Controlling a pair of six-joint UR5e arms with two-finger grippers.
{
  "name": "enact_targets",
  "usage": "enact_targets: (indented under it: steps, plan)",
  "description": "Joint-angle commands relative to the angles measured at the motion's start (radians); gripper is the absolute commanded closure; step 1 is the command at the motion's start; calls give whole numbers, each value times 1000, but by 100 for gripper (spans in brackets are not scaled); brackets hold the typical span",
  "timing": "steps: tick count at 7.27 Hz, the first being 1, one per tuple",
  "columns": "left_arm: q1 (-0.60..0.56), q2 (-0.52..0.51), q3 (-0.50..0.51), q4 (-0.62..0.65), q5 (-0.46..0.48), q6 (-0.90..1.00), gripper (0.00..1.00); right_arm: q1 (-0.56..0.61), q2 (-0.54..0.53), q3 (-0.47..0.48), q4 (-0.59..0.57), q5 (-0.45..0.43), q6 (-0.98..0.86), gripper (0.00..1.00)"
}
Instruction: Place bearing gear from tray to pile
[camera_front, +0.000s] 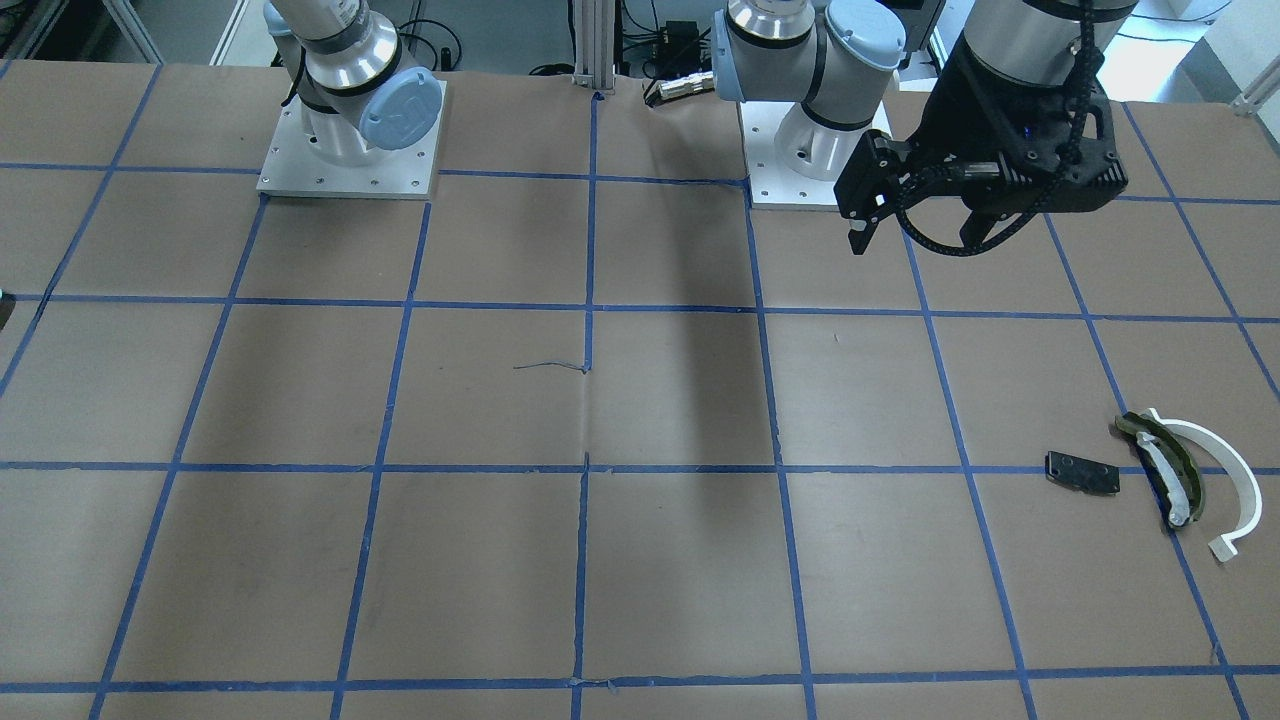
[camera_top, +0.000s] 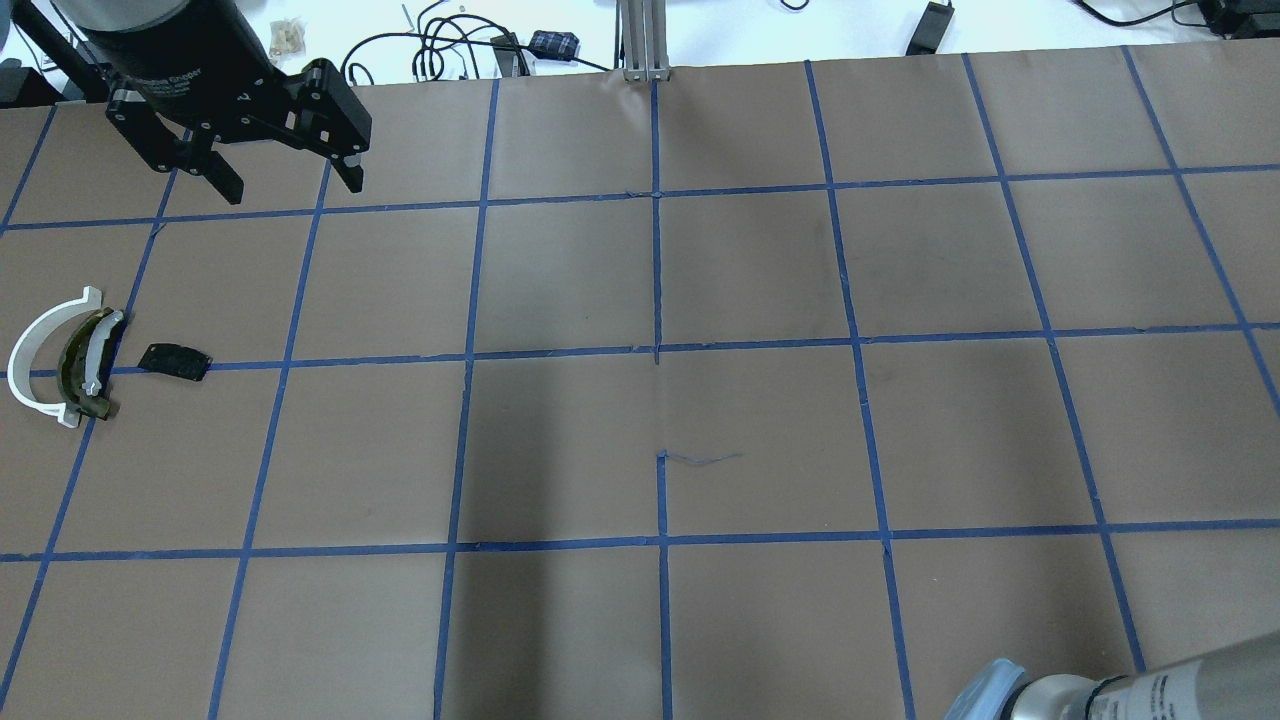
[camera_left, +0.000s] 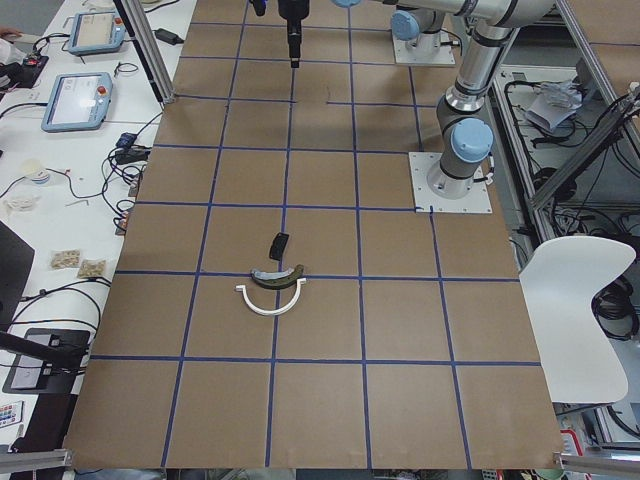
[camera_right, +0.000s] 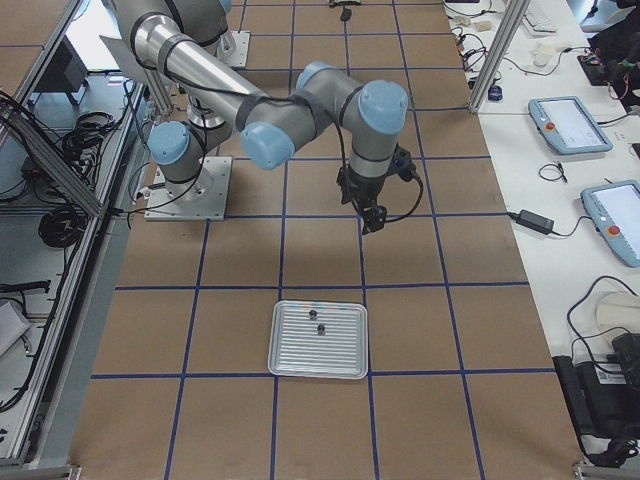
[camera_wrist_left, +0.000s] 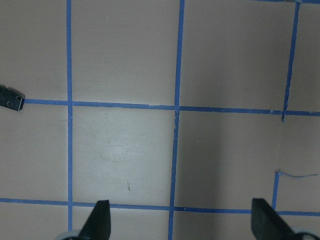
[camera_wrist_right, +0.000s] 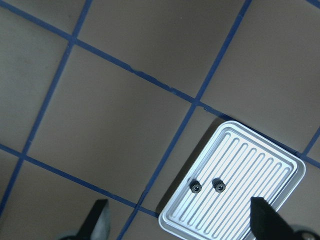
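The right gripper (camera_wrist_right: 182, 225), fingers apart and empty like those of the left gripper (camera_top: 290, 185), could pinch or scatter both bearing gears (camera_wrist_right: 195, 186), lying just beside each other at nine o'clock on the tray (camera_wrist_right: 260, 165).

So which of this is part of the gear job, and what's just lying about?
Job: bearing gears, tray, pile (white arc, olive-and-white piece, black plate), right gripper, open and empty.
Lying about: teach pendants, cables, white chair; left gripper, open, holding nothing.
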Motion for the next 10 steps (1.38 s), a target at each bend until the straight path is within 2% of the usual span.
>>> enact_targets:
  steps: [1,3,4,6,10]
  plan:
    - [0,0,1,0,0,0,0,-101,91,90,-197,3,-165,1]
    - [0,-1,1,0,0,0,0,-175,129,267,-494,18,-286,6]
    - [0,-3,1,0,0,0,0,-207,164,289,-544,71,-308,6]
    - [0,-1,1,0,0,0,0,-231,236,284,-552,106,-299,11]
    - [0,-3,-1,0,0,0,0,-231,249,275,-555,112,-293,23]
